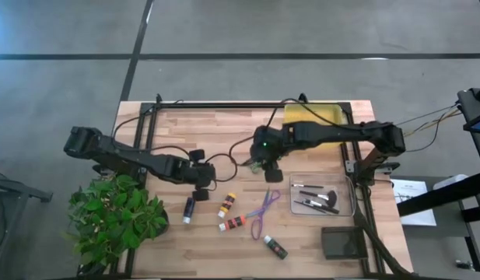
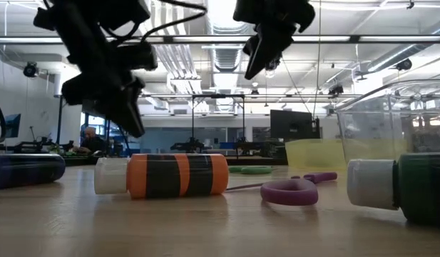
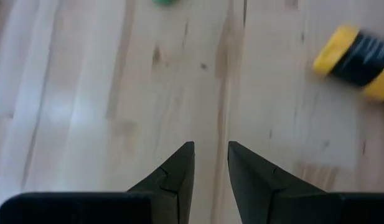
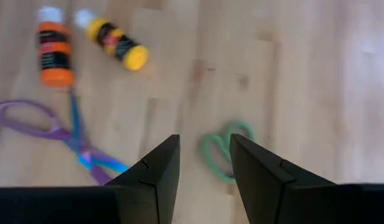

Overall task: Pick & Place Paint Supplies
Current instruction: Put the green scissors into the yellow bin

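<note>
Paint supplies lie on the wooden table (image 1: 169, 132): a purple tube (image 1: 188, 208), a yellow tube (image 1: 226, 204), an orange tube (image 1: 232, 224), purple scissors (image 1: 264, 211) and a green tube (image 1: 275, 247). All lie flat. Small green scissor handles (image 4: 226, 149) lie on the wood below my right gripper (image 4: 204, 137), which hangs open well above the table (image 2: 252, 71), tilted downward. My left gripper (image 3: 210, 144) is open with a narrow gap over bare wood, just on the far side of the purple and yellow tubes (image 1: 201, 193). It holds nothing.
A clear tray (image 1: 345, 208) with dark brushes (image 1: 317, 196) stands at the right. A dark box (image 1: 342, 243) sits at the near right and a leafy potted plant (image 1: 115, 218) at the near left. A yellow object (image 1: 321, 113) lies at the far edge.
</note>
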